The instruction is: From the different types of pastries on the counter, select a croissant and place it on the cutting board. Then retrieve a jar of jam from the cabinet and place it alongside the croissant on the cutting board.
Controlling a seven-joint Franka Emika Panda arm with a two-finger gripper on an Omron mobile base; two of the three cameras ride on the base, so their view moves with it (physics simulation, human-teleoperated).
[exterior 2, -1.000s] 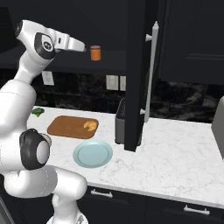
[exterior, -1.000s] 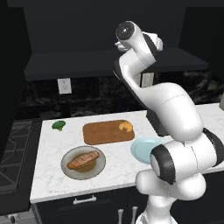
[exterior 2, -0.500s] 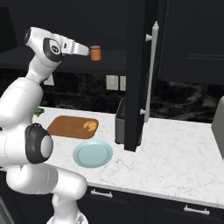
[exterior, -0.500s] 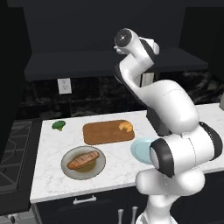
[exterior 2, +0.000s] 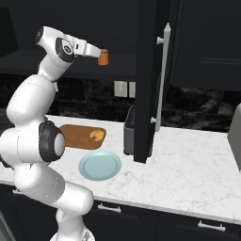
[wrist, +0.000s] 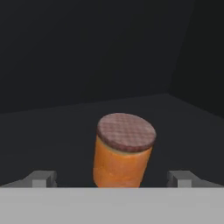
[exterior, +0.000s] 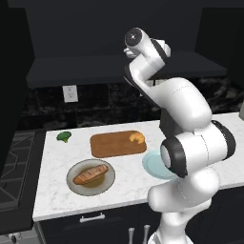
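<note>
the gripper [wrist: 113, 178] is raised into the cabinet [exterior 2: 197, 42] with its jaws spread wide, holding nothing; in the hand view the two fingertips [wrist: 40, 178] stand either side of the jar of jam [wrist: 124, 150], which sits upright on the dark shelf, seemingly just ahead of them rather than between them. from the right base view the jar shows as a small orange cylinder just off the end of the hand. the croissant [exterior: 137, 138] already lies on the cutting board [exterior: 112, 145], near its right end, so the first half of the job looks done and the jar fetch is the step in hand. the next move likely calls for a short push forward until the jar is between the pads, then closing on its body below the lid and lifting it clear of the shelf. on the counter [exterior: 57, 190] below, the baguette-like loaf [exterior: 90, 174] rests on a grey plate [exterior: 76, 183], a light-blue plate [exterior 2: 100, 165] lies beside the board, and a broccoli floret [exterior: 63, 136] sits by the far left. the open black cabinet door [exterior 2: 148, 80] hangs to the right of the arm and may crowd the path back down; the board has bare room left of the croissant.
</note>
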